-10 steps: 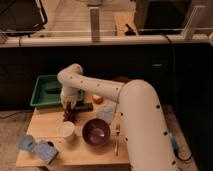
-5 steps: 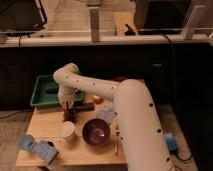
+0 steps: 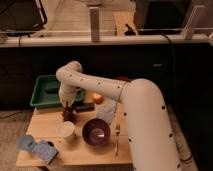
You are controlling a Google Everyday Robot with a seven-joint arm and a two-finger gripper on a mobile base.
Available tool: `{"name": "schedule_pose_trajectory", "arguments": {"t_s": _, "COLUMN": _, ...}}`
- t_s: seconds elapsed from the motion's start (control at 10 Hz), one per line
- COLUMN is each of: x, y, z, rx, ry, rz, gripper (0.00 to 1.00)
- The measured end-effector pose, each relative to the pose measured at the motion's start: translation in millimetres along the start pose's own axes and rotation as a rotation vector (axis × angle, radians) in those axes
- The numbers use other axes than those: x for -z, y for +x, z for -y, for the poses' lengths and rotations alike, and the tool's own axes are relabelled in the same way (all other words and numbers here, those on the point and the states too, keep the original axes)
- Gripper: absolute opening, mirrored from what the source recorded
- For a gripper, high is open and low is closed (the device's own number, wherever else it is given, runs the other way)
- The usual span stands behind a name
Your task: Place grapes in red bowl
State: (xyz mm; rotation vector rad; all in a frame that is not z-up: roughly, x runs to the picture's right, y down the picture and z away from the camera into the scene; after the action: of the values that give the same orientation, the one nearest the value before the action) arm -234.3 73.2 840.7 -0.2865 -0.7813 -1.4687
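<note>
The grapes (image 3: 68, 114), a small dark red-purple cluster, lie on the wooden table (image 3: 75, 152) just in front of the green tray. My gripper (image 3: 66, 107) hangs at the end of the white arm, directly over the grapes and at their top; whether it touches them I cannot tell. The red bowl (image 3: 96, 133), dark maroon with a glossy inside, stands empty to the right of the grapes and nearer the table's front.
A white cup (image 3: 65, 130) stands just in front of the grapes, left of the bowl. A green tray (image 3: 46, 91) is at the back left. An orange fruit (image 3: 97, 98), a dark bar (image 3: 84, 106), a fork (image 3: 116, 139) and blue items (image 3: 39, 147) are around.
The arm has barely moved sideways and the gripper has risen a little. The bowl and cup have not moved.
</note>
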Motion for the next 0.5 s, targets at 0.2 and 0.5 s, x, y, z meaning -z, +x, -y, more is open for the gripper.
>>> {"name": "schedule_pose_trajectory", "arguments": {"t_s": 0.2, "x": 10.6, "y": -1.9, "z": 6.3, "rx": 0.017, "ry": 0.019, "rz": -0.018, "gripper": 0.00}}
{"name": "schedule_pose_trajectory", "arguments": {"t_s": 0.5, "x": 23.0, "y": -4.6, "z": 6.6, "rx": 0.012, "ry": 0.037, "rz": -0.056, "gripper": 0.00}}
